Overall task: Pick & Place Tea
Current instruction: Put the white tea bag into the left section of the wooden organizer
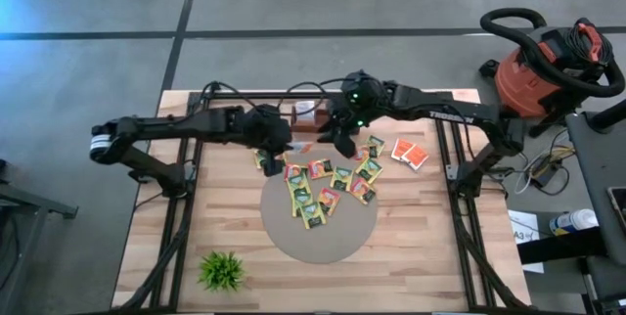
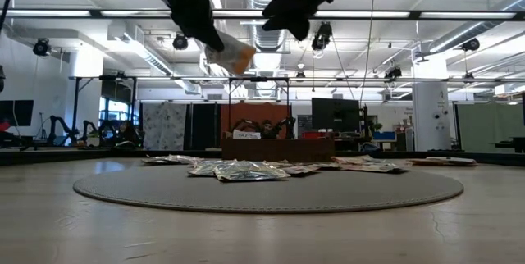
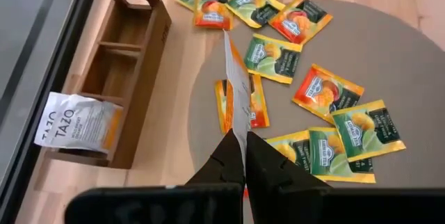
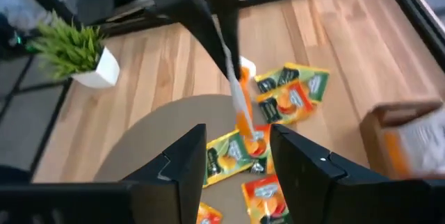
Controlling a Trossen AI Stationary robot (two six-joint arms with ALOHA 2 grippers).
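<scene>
Near the wooden worktop's far edge, a brown wooden compartment rack (image 3: pixel 118 78) holds a white sachet (image 3: pixel 75 121) reading "TAZO". Left gripper (image 3: pixel 245 156), clamped on an orange-and-white tea sachet (image 3: pixel 238 92), holds it edge-on above scattered yellow-green sachets (image 3: pixel 361 128) on the round grey mat (image 1: pixel 323 242); right gripper (image 4: pixel 236 158) hovers alongside, fingers apart
</scene>
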